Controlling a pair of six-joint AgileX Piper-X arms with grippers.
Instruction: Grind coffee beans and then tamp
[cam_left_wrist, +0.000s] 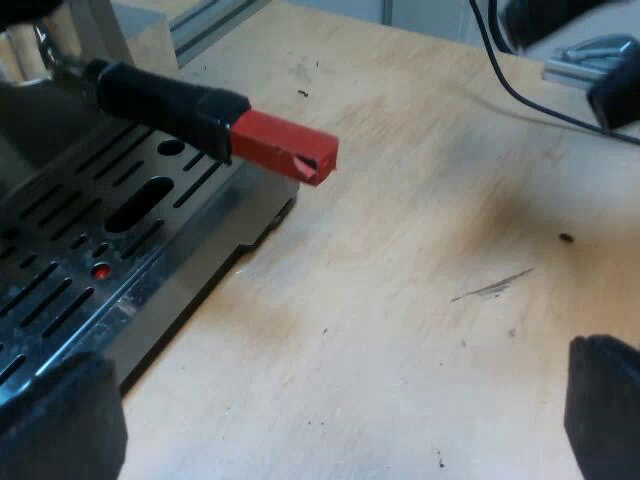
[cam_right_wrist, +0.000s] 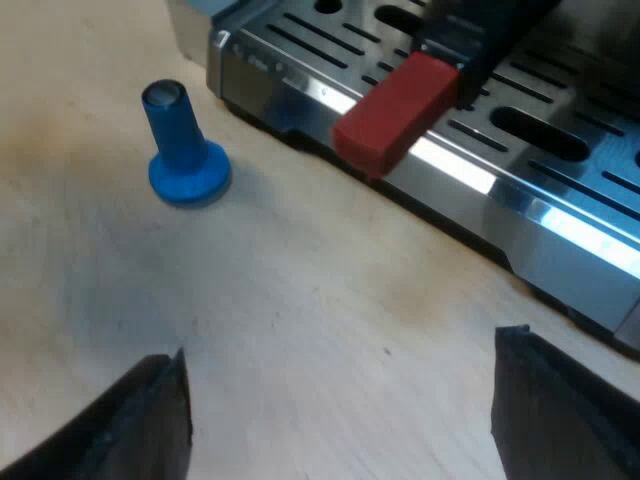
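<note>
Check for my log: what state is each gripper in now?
Left gripper: open, empty, near the dark red-ended handle.
Right gripper: open, empty, near the blue upright tamper.

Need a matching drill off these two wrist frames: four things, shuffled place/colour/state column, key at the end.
Things
1. tamper
2. holder handle's end
3. drip tray
4. right gripper

Descriptions
A. red, jutting out above the drip tray's edge
B. jaws open, holding nothing
C. blue, standing upright on the wooden table
D. slotted shiny metal

Pairs: 1-C, 2-A, 3-D, 4-B
</note>
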